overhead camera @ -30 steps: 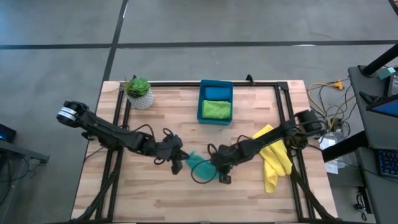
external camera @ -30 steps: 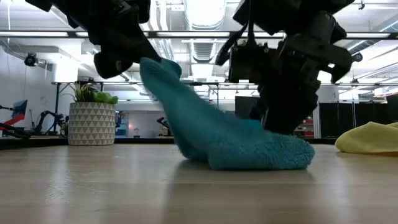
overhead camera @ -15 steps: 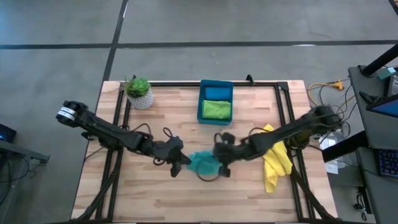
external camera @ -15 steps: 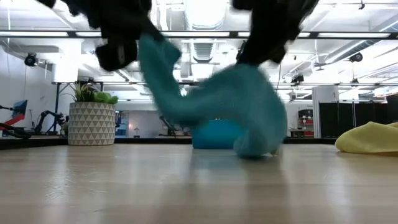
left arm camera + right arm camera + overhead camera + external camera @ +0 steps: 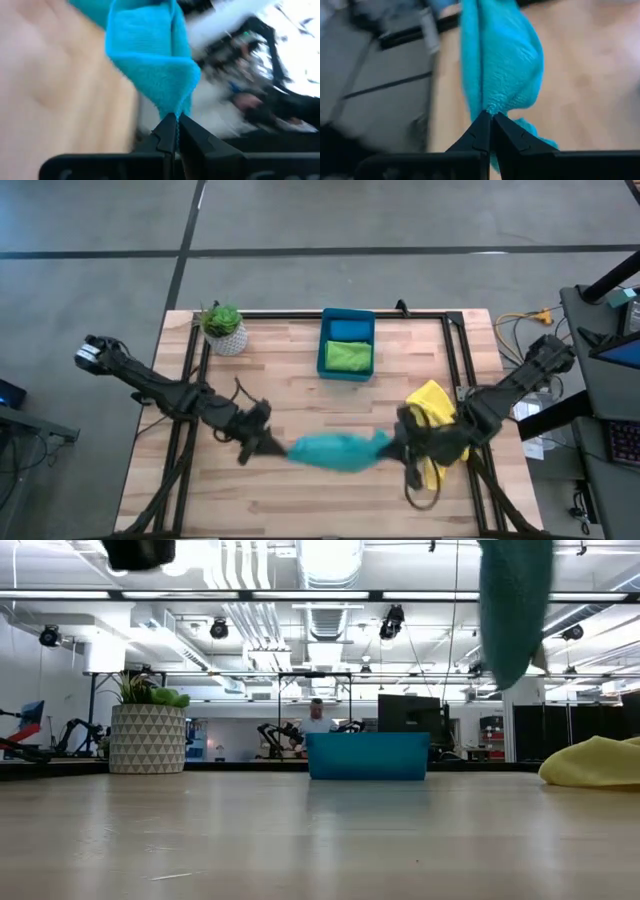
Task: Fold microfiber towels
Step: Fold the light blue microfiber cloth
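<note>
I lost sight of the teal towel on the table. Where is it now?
In the high view the teal towel hangs stretched above the table's front middle, pinched between the left gripper and the right gripper, left of the yellow towel.

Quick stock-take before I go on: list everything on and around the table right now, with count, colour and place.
teal towel: one, teal, held off the table, stretched between both end effectors
yellow towel: one, yellow, crumpled on the table's right side, partly under the right arm
blue bin: one, blue, rear centre of the table
green towel: one, lime green, in the bin's near half
blue towel: one, blue, in the bin's far half
potted plant: one, green in a white patterned pot, rear left
table: one, light wood
left end effector: shut on the teal towel's left end
right end effector: shut on its right end
</note>
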You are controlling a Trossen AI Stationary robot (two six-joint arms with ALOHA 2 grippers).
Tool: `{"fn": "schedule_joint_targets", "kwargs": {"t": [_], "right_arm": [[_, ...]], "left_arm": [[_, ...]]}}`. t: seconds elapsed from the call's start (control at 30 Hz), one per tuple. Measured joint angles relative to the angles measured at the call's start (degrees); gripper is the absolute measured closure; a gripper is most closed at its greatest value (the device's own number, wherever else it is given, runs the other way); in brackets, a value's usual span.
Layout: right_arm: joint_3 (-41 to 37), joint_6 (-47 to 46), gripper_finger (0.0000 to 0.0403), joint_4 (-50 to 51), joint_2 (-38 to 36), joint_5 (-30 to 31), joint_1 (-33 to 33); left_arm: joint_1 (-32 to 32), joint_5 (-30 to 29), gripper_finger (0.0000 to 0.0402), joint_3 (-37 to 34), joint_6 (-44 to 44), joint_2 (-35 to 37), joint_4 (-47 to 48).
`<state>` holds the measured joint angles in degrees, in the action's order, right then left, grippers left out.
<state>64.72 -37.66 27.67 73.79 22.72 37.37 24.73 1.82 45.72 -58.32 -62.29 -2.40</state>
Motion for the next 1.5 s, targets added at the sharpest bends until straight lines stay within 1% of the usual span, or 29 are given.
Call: {"fn": "schedule_joint_targets", "kwargs": {"t": [0.03, 0.1, 0.17, 0.23, 0.3, 0.37, 0.4, 0.47, 0.53, 0.6, 0.63, 0.77, 0.93, 1.07, 1.17, 1.3, 1.4, 1.5], "right_arm": [[-0.09, -2.16, 0.0394, -0.06, 0.37, -1.96, 1.63], [-0.34, -6.81, 0.0394, -0.97, 1.58, -5.52, 4.67], [-0.24, -9.57, 0.0394, -4.72, 2.48, -8.68, 7.19], [-0.21, -11.12, 0.0394, -5.15, 2.99, -8.39, 8.9], [-0.81, -12.18, 0.0394, -3.67, 3.4, -4.41, 9.13], [-2.11, -11.77, 0.0394, -1.66, 3.69, -1.36, 7.25], [-2.91, -11.42, 0.0394, -1.16, 3.91, -0.91, 5.68], [-4.98, -11.37, 0.0394, 0.93, 4.37, -0.98, 2.44], [-7.04, -11.34, 0.0394, 0.23, 4.9, -3.91, -0.76], [-8.65, -10.29, 0.0394, -0.37, 5.11, -7.1, -3.07], [-9.26, -9.76, 0.0394, -0.62, 5.15, -7.71, -3.82], [-11.35, -9.0, 0.0394, -0.91, 4.97, -7.2, -6.41], [-12.84, -8.95, 0.0394, -0.48, 4.8, -6.13, -10.22], [-15.14, -10.79, 0.0394, -0.44, 4.93, -5.68, -14.52], [-17.29, -12.92, 0.0394, -0.43, 4.91, -5.69, -17.95], [-19.9, -17.95, 0.0394, -0.51, 4.78, -5.7, -22.17], [-21.3, -22.2, 0.0394, -0.67, 4.76, -5.62, -24.48], [-22.29, -23.9, 0.0394, -1.82, 4.74, -4.54, -25.4]], "left_arm": [[1.99, 1.71, 0.0402, -0.01, -2.77, -0.13, -0.67], [6.25, 3.09, 0.0402, 0.1, -7.93, -0.39, -1.92], [10.12, 3.13, 0.0402, 0.08, -11.54, -1.77, -7.73], [11.76, 2.82, 0.0401, 0.04, -11.23, -2.87, -11.24], [11.7, -2.72, 0.0401, 0.21, -8.02, -3.86, -12.47], [9.48, -9.73, 0.0401, -0.26, -5.0, -4.63, -11.55], [7.64, -12.36, 0.0401, -0.48, -4.07, -5.49, -11.46], [3.39, -13.24, 0.0401, -1.09, -3.45, -7.49, -9.77], [-0.05, -12.19, 0.0401, -1.26, -2.98, -9.35, -8.39], [-3.26, -9.53, 0.0401, -1.08, -1.74, -11.48, -9.43], [-4.39, -7.97, 0.0401, -0.87, -0.51, -12.54, -9.36], [-7.41, -2.43, 0.0401, 0.42, 7.21, -18.02, -9.82], [-7.78, -1.35, 0.0401, 3.39, 21.22, -25.26, -13.92], [-6.74, -1.39, 0.0401, 8.24, 33.16, -31.7, -16.61], [-5.67, -1.62, 0.0401, 13.73, 38.32, -36.98, -16.46], [-5.0, -4.34, 0.0401, 21.78, 39.25, -44.26, -15.63], [-4.57, -8.12, 0.0401, 28.25, 39.23, -48.99, -12.88], [-4.07, -11.99, 0.0401, 34.54, 39.29, -53.71, -9.96]]}}
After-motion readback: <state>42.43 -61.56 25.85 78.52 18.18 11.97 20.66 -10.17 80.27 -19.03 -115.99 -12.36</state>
